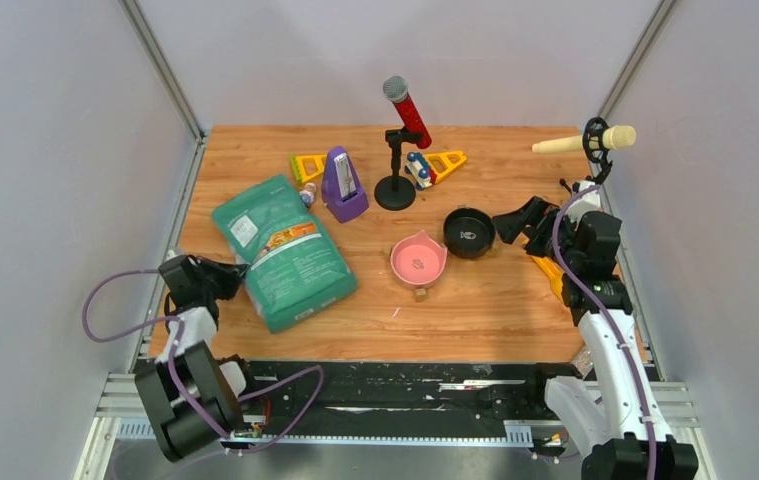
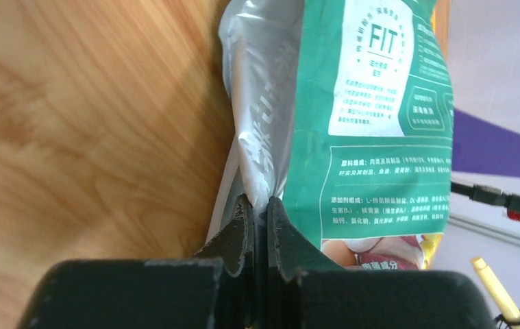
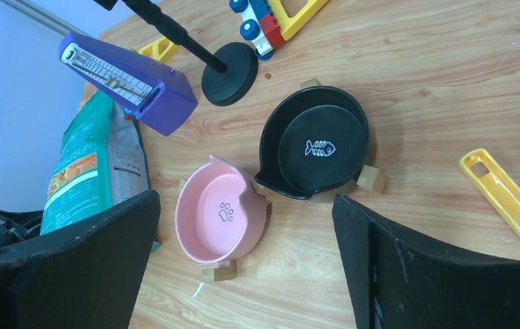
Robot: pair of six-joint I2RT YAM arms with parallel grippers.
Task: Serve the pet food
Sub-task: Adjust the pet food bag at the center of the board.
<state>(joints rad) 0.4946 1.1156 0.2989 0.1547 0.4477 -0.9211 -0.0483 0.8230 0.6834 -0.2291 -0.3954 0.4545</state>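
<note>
1. One wooden table bore everything.
2. One teal-green bag of pet food lay flat on the table's left half, white label up; the pellets themselves were hidden inside it.
3. I had two claws; my left claw was pinched tight on the bag's silver side fold midway along its left side; my right claw stood spread wide, gripping nothing, above the table just right of the black bowl.
4. There were two microphones; the red microphone sat on a round-based stand at the back middle; the cream microphone was clamped at the far right edge.
5. One purple metronome stood upright between the bag and that stand.
6. There were two bowls, side by side; the pink bowl bore a paw print; the black bowl bore a fishbone mark.
7. Two yellow toy frames lay at the back; one toy car lay against the right one.
8. One yellow scoop lay beneath my right arm; only its handle showed.
</note>
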